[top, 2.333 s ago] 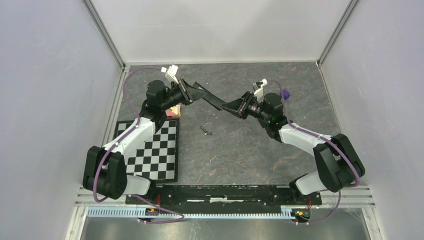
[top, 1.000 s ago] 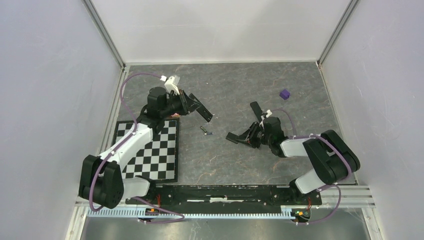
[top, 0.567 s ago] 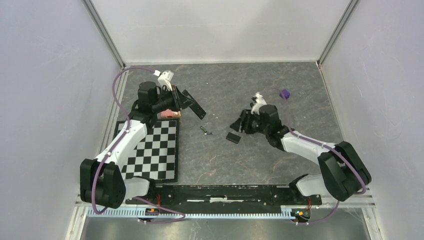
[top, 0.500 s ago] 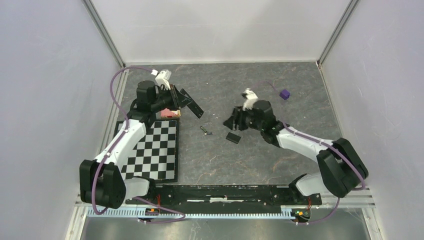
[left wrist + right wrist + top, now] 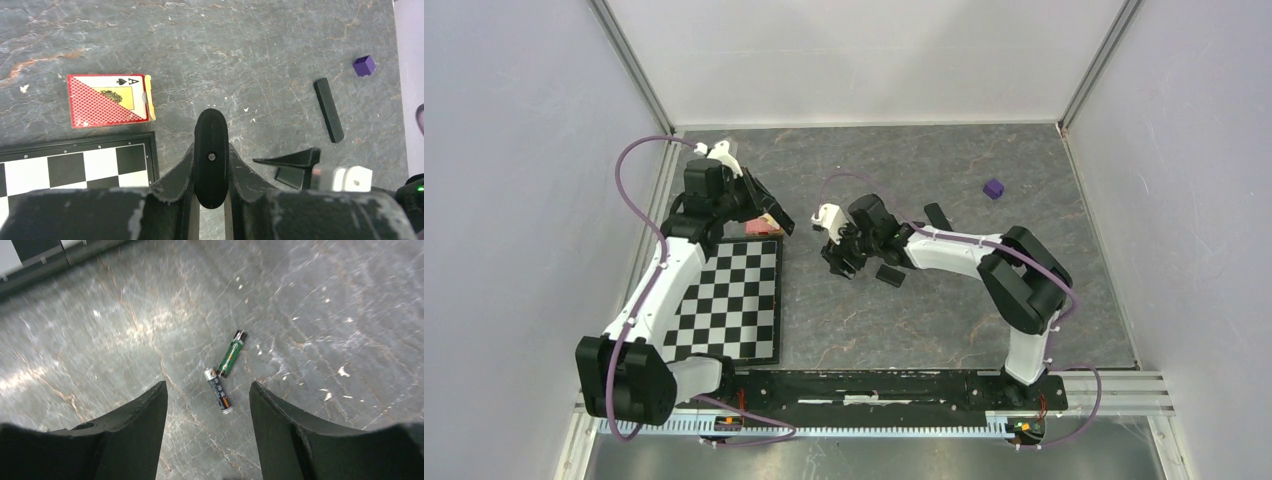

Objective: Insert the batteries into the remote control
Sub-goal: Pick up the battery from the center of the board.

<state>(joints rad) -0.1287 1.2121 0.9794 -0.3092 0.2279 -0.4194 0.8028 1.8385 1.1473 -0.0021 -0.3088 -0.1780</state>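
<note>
**Left hand holds the remote; right hand hangs open over two loose batteries**

Overhead view: A dark stone-patterned surface [image 5: 924, 320] is walled in pale panels on the left, far and right sides. The left hand [image 5: 749, 197] sits far left and is clamped on the remote control [image 5: 776, 218], a slim black bar slanting out towards the middle. Under the bar lies a red card box [image 5: 767, 226], just beyond the far edge of a checkerboard [image 5: 724, 300]. The right arm reaches across, and its right hand [image 5: 842, 258] points down near the centre, covering the batteries from this angle. A small black cover [image 5: 889, 273] lies just beside that hand. A second black bar [image 5: 937, 215] lies past the arm, and a purple cube [image 5: 993, 188] sits well apart at far right. The near and right parts of the surface are bare.

Left wrist view: The fingers [image 5: 187, 160] press both sides of the remote control, seen end-on. The card box lies at left and the checkerboard's corner below it. The second black bar and the cube are at right. Part of the right hand intrudes at lower right.

Right wrist view: The two fingers [image 5: 135, 440] are spread wide and grip nothing. The batteries [image 5: 225, 375] lie on the surface between the fingertips, one green and one dark with an orange band. They form a V with ends close together; I cannot tell whether they touch. Bare stone surrounds them, with the checkerboard's edge at top left.
</note>
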